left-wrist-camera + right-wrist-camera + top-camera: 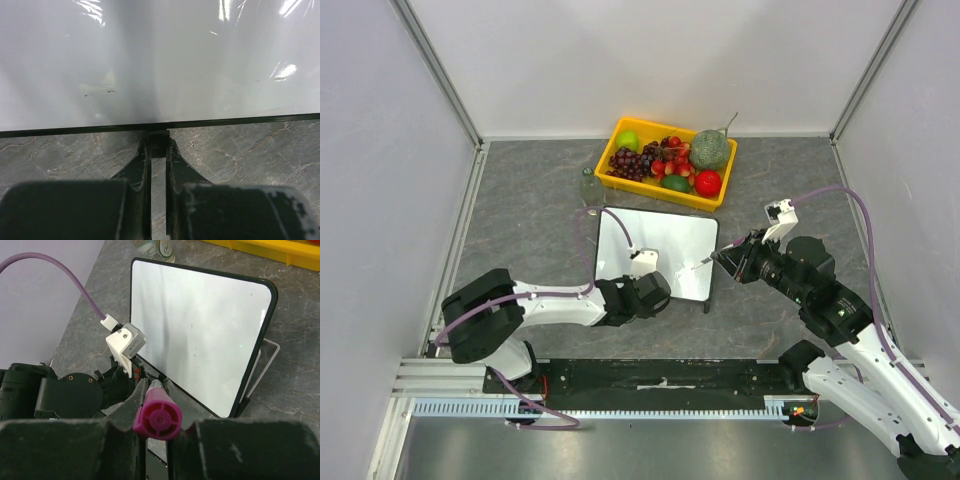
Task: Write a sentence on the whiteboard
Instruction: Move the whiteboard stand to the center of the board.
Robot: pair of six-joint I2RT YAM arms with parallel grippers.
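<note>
The whiteboard (670, 240), face blank, is logged mid-table (520, 200), long axis left-to-right, its near rim pinched by the closed left claw (159, 145). It lies just left of the right claw (153, 390), which is clamped on a magenta marker (157, 417). The marker is aimed leftward, lengthwise, over the whiteboard's right part; tip contact cannot be told.

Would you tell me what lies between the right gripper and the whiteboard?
Only the marker that the right gripper holds, its tip over the right part of the whiteboard, as the top view shows.
</note>
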